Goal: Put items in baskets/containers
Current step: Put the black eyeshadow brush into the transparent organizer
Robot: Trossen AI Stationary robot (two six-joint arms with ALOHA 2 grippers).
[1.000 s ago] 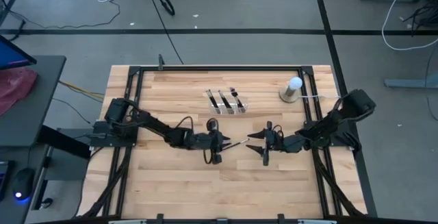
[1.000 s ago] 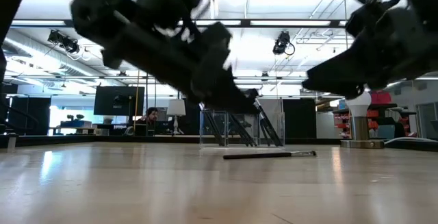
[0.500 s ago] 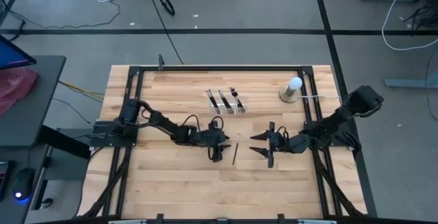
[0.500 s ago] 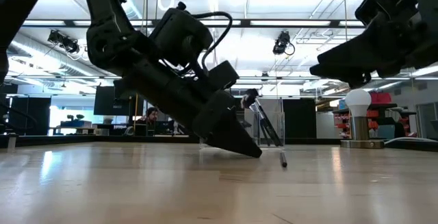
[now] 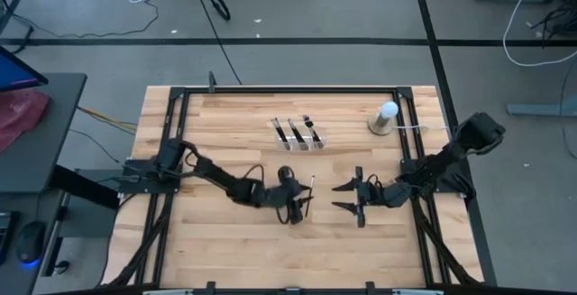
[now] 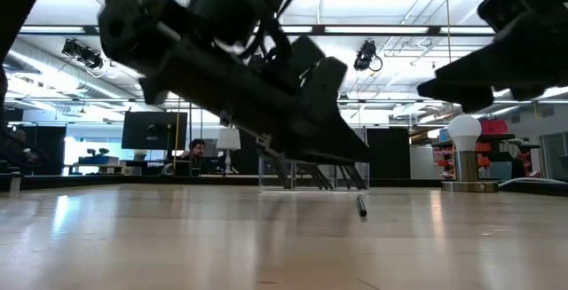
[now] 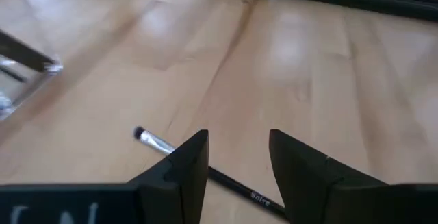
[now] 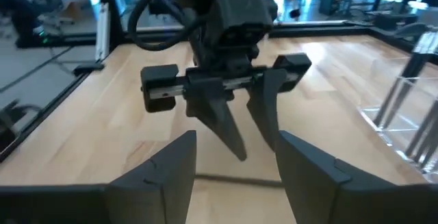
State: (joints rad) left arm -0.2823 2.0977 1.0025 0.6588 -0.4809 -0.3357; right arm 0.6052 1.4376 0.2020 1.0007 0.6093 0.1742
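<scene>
The left gripper (image 5: 300, 207) hangs low over the middle of the table (image 5: 225, 241), fingers (image 7: 185, 176) spread apart and holding nothing; a loose makeup brush (image 5: 309, 195) lies flat on the wood right under them, passing across the gap between the two fingers. Farther back, the clear organiser tray (image 5: 298, 135) stands with three brushes leaning inside. To the right, the right gripper (image 5: 341, 197) faces the left one, near the brush but apart from it, fingers wide and empty.
</scene>
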